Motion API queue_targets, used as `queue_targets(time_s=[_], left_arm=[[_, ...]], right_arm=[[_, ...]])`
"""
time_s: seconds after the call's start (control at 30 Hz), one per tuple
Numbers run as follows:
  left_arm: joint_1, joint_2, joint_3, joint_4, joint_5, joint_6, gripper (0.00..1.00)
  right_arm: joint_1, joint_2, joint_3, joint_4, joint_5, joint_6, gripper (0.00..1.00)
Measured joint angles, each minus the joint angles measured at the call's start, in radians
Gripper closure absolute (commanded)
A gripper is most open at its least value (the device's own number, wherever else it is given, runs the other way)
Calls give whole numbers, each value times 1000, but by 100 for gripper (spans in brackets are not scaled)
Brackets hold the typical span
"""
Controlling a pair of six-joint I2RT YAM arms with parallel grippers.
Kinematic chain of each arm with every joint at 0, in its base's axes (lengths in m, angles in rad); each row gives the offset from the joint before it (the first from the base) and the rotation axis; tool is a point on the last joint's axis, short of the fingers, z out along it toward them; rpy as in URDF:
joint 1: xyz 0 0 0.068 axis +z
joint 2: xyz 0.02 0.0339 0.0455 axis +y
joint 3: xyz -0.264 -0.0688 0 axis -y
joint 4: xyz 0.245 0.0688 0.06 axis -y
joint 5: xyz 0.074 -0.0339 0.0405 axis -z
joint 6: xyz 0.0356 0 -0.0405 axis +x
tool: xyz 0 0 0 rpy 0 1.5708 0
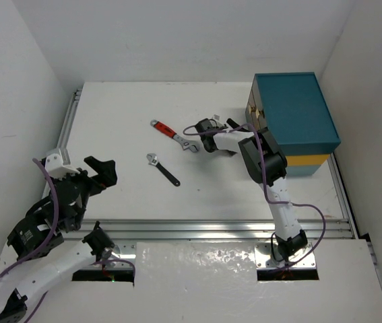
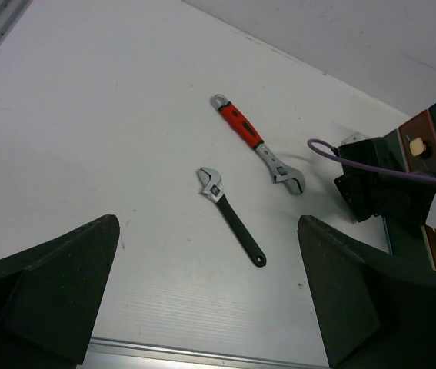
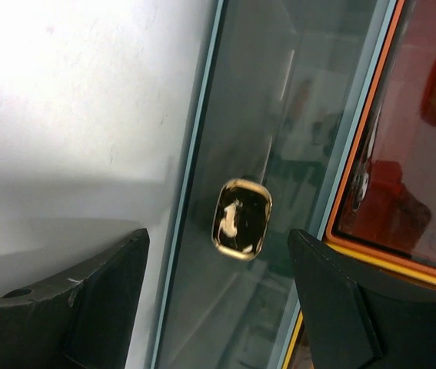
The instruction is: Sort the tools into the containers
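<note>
Here, a white table (image 1: 110, 114) (white walls around) holds two wrenches (image 1: 162, 168); both tools (image 2: 210, 307) released, empty.

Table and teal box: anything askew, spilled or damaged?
Nothing stands out. Two wrenches lie flat on the table, apart from each other: the red-handled wrench and the black-handled wrench. The teal box sits square at the right edge. No spill or damage shows.
</note>
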Motion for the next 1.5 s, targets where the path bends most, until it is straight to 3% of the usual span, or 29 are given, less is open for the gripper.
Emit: queue_targets(time_s=[0.47,0.57,0.6,0.77,0.8,0.97,1.3,1.5], left_arm=[[0,-13,0,11,3,2,0],[0,-13,0,11,5,2,0],[0,-13,0,11,5,2,0],[0,-18,0,12,5,2,0],[0,-20,0,13,5,2,0],[0,-20,0,14,5,2,0],[0,-20,0,14,6,2,0],[0,-20,0,14,6,2,0]], right_arm=[[-10,3,-34,132,15,-56,32],[-11,3,-38,144,10,-64,44],[-13,3,-40,146,7,-68,53],[-17,3,-40,164,44,-73,64],[-17,3,-40,165,50,-73,72],[-17,3,-37,166,63,-59,79],[-1,3,26,51,20,30,80],[71,17,181,-114,-71,154,79]])
